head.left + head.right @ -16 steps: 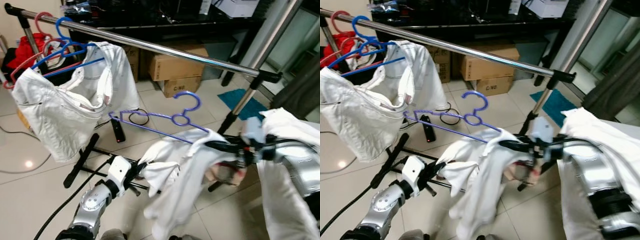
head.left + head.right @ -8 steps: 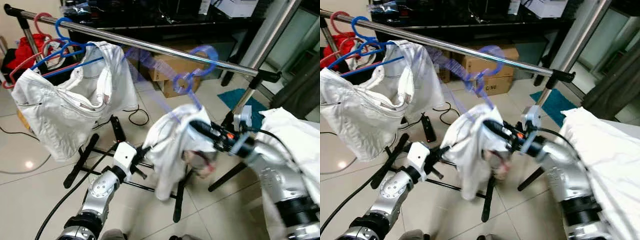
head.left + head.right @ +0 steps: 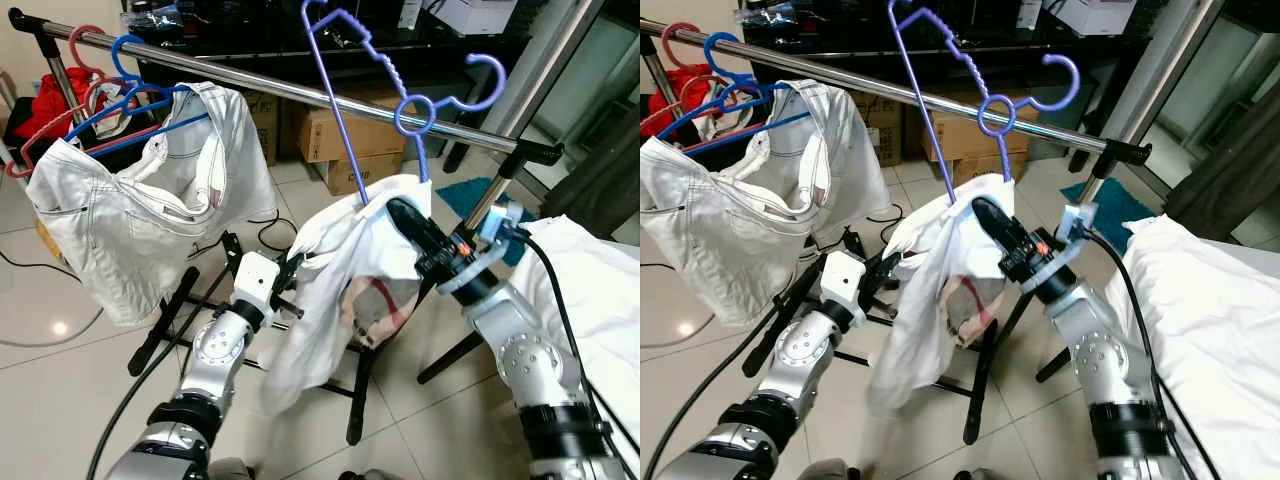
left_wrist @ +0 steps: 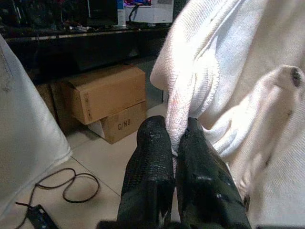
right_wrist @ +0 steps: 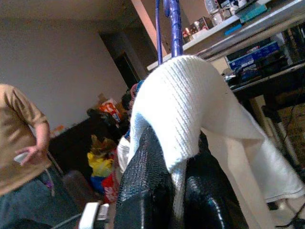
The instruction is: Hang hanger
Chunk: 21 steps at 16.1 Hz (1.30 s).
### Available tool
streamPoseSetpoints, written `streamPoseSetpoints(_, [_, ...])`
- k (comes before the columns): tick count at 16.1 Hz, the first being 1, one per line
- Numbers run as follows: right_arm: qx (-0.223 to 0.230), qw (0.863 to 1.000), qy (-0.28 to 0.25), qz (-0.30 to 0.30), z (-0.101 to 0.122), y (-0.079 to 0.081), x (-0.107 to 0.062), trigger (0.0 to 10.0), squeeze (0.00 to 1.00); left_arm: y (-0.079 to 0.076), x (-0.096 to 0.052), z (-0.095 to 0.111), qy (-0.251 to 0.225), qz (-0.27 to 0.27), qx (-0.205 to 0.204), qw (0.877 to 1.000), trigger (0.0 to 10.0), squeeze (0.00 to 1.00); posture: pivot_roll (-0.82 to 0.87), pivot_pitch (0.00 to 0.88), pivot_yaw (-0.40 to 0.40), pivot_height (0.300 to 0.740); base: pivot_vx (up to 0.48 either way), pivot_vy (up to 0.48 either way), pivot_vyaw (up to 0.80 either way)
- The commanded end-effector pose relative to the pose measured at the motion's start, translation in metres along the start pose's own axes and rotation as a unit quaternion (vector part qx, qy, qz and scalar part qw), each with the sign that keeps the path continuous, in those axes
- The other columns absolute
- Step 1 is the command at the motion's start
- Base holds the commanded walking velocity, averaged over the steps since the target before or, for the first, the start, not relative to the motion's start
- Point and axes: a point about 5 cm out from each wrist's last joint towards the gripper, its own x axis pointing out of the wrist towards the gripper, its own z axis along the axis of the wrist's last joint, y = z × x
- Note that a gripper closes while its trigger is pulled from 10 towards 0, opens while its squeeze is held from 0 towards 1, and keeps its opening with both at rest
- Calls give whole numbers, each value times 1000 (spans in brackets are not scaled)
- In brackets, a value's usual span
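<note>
The purple hanger (image 3: 400,100) stands tilted in front of the steel rail (image 3: 300,92), its hook up by the rail's right end, and a white garment (image 3: 330,290) is draped over its lower part. My right claw (image 3: 405,222) is clenched on that garment just under the hanger's ring; in the right wrist view the knit cloth folds over my black fingers (image 5: 143,186) with the purple wire rising above. My left claw (image 4: 175,143) is clamped on a bunched fold of the same garment lower on its left edge, fingers (image 4: 150,157) pressed together around the cloth.

Further left on the rail a blue hanger (image 3: 130,95) carries white jeans (image 3: 130,220), with red hangers (image 3: 85,45) beyond. Cardboard boxes (image 3: 345,135) sit on the tiled floor (image 3: 60,360) behind the rail. A person (image 5: 24,157) in a tan top stands in the right wrist view.
</note>
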Motion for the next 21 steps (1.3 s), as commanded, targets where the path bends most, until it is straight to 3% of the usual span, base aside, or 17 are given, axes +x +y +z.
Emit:
streamPoseSetpoints(1, [2, 1000, -26, 6, 11, 2, -5, 0, 0, -2, 2, -2, 9, 3, -22, 1000, 10000, 0, 96, 22, -91, 740, 0, 0, 0])
streamPoseSetpoints(4, [6, 1000, -23, 5, 7, 4, -8, 0, 0, 3, 2, 0, -2, 31, -38, 999, 10000, 0, 96, 21, -95, 740, 0, 0, 0])
streamPoseSetpoints(5, [1, 1000, -11, 5, 1, 7, -11, 0, 0, 8, 5, 12, -38, 56, -48, 997, 10000, 0, 96, 21, -98, 740, 0, 0, 0])
streamPoseSetpoints(7, [1, 1000, -6, 4, -2, 9, -15, 0, 0, 13, 6, 21, -65, 75, -49, 994, 10000, 0, 96, 22, -98, 740, 0, 0, 0])
streamPoseSetpoints(8, [1, 1000, -4, 3, -2, 10, -18, 0, 0, 15, 7, 25, -77, 76, -49, 993, 10000, 1000, 96, 22, -98, 740, 0, 0, 0])
streamPoseSetpoints(10, [-8, 1000, 13, 2, -5, 12, -27, 0, 0, 15, 10, 36, -97, 62, -21, 993, 10000, 1000, 83, 29, -94, 740, 0, 0, 0])
streamPoseSetpoints(11, [-26, 999, 35, -3, -8, 10, -34, 0, 0, 16, 9, 38, -100, 66, -6, 993, 10000, 0, 79, 30, -93, 740, 0, 0, 0])
streamPoseSetpoints(12, [-35, 998, 41, -12, -8, 8, -37, 0, 0, 18, 8, 38, -100, 72, 1, 992, 10000, 0, 79, 30, -93, 740, 0, 0, 0])
streamPoseSetpoints(13, [-68, 995, 50, -61, -6, -6, -41, 0, 0, 18, 3, 34, -89, 67, 38, 993, 10000, 0, 76, 30, -95, 740, 0, 0, 0])
streamPoseSetpoints(14, [-96, 989, 63, -91, -5, -15, -43, 0, 0, 17, 0, 32, -87, 62, 41, 993, 10000, 0, 75, 29, -98, 740, 0, 0, 0])
streamPoseSetpoints(15, [-130, 981, 79, -117, -4, -25, -44, 0, 0, 14, -3, 29, -86, 47, 38, 994, 10000, 1000, 78, 26, -102, 740, 0, 0, 0])
streamPoseSetpoints(19, [-189, 970, 118, -94, 1, -27, -44, 0, 0, 0, -6, 24, -68, -17, 66, 995, 10000, 1000, 94, 21, -112, 740, 0, 0, 0])
streamPoseSetpoints(20, [-208, 966, 131, -77, 4, -27, -46, 0, 0, -1, -6, 25, -68, -30, 81, 994, 10000, 0, 96, 20, -114, 740, 0, 0, 0])
streamPoseSetpoints(21, [-217, 964, 136, -71, 6, -27, -48, 0, 0, -1, -6, 26, -68, -37, 89, 993, 10000, 0, 96, 20, -114, 740, 0, 0, 0])
